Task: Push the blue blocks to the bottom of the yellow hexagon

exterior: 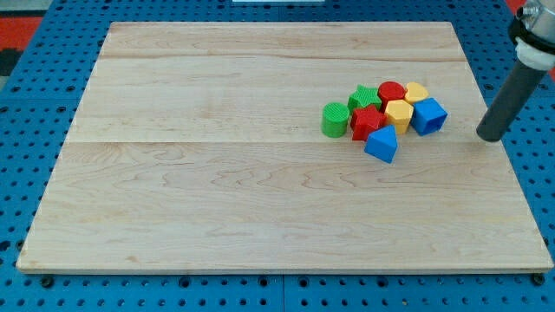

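A cluster of blocks sits right of centre on the wooden board. The yellow hexagon is in its middle. A blue cube touches the hexagon's right side. A blue triangular block lies just below and left of the hexagon. My tip is at the view's right, about a block's width to the right of the blue cube and slightly lower, touching no block.
A green cylinder is at the cluster's left, a green star at its top left, a red star left of the hexagon, a red cylinder and a second yellow block at the top.
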Motion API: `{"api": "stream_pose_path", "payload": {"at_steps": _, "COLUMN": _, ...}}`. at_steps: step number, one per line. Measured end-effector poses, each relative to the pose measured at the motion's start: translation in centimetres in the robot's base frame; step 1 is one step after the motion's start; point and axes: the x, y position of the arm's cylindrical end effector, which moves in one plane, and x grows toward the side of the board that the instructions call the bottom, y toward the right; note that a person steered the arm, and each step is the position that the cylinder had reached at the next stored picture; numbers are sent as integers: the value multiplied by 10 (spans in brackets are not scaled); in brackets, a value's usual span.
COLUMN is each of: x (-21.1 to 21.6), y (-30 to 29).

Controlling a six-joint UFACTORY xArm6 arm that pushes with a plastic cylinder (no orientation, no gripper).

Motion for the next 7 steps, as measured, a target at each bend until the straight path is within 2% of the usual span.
{"api": "stream_pose_path", "payload": {"at_steps": 1, "x": -10, "y": -24}}
{"api": "stream_pose_path", "payload": {"at_steps": 2, "x": -22, "y": -22}}
{"api": "stream_pose_path", "payload": {"at_steps": 3, "x": -47, "y": -35}}
{"api": "stream_pose_path", "payload": {"at_steps": 5, "x": -9, "y": -113}}
{"api": "stream_pose_path", "payload": {"at_steps": 6, "x": 2, "y": -127}}
{"api": "stream_pose_path", "payload": {"at_steps": 7, "x": 30, "y": -129}}
